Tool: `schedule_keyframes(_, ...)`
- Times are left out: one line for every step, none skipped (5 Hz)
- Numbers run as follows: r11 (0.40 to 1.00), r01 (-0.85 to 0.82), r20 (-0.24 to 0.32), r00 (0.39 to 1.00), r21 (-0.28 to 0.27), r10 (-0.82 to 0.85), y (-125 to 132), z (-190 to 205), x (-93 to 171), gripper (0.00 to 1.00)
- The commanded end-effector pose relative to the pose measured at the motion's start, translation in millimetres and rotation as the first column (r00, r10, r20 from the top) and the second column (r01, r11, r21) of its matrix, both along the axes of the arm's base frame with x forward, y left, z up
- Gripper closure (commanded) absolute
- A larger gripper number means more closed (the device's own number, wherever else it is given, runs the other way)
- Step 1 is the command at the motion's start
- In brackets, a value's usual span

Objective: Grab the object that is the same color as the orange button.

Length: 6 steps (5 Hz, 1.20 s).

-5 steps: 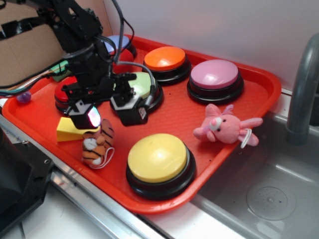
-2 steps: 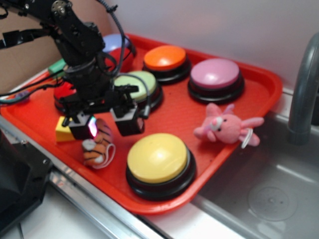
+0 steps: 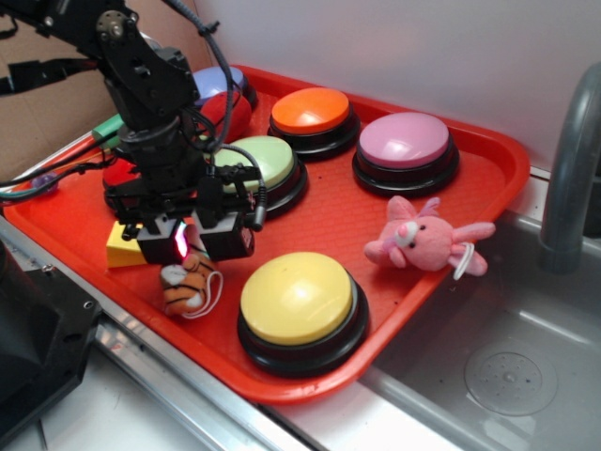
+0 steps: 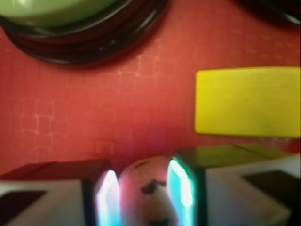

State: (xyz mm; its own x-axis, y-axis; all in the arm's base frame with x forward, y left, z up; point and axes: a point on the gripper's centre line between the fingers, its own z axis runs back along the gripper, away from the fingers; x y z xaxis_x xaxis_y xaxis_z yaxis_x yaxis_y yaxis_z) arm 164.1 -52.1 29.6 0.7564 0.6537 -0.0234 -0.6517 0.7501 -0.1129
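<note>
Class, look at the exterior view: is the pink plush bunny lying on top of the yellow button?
No, the pink plush bunny lies on the red tray floor, to the right of the yellow button.

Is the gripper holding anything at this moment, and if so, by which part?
The gripper has its jaws closed around the plush tiger at its upper end; the rest lies on the red tray.

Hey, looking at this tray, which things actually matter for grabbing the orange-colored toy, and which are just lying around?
Part of the job:
- plush tiger, between the fingers in the wrist view
- orange button, the color reference
- end effector

Just lying about:
- yellow wedge block
- pink plush bunny
- yellow button
- green button
- pink button
- red button
</note>
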Motion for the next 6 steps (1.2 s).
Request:
schedule_keyframes(0.993,0.119,0.106,0.988,-0.017,-0.117,15,57,18,1.0)
schedule_keyframes(0.936,0.353,0.118,0.929,-0.007,-0.35,22,89,33,1.0)
schedule_keyframes(0.819,0.574,0.136,0.812,-0.014,-0.567,31,119,46,1.0)
schedule_keyframes(0.743,0.668,0.174,0.727,0.044,-0.665,39,141,47,1.0)
schedule_keyframes(0.687,0.719,0.19,0.664,0.105,-0.724,37,149,44,1.0)
schedule_keyframes(0.714,0.685,0.11,0.706,0.143,-0.7,38,152,39,1.0)
